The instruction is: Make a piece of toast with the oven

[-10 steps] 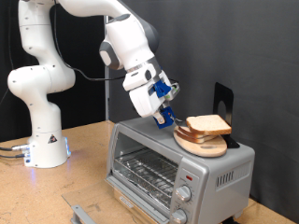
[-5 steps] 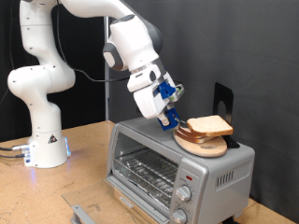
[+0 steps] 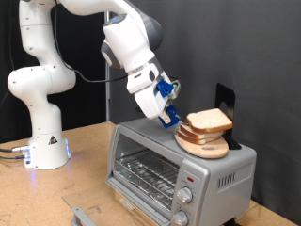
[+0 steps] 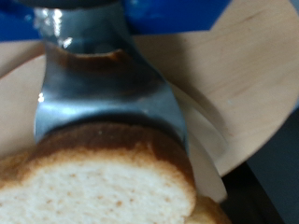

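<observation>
I am working the pick-up step: the gripper point(image 3: 172, 115) is sitting at the exterior view's left edge of the piece of toast point(image 3: 209, 120), which is lying on top of a stack on the round wooden plate point(image 3: 208, 148) on the roof of the oven point(image 3: 179, 165). In the wrist view a metal spatula point(image 4: 105, 89) is slid under the slice point(image 4: 103, 140), so I am judging the jaws to be holding the spatula, though I cannot tell whether they are truly gripping it. The lift is calling for balancing the slice on the spatula without dragging the plate. I am counting one oven with its door open, one plate, and probably three slices, the lower two point(image 3: 198, 135) being half hidden
</observation>
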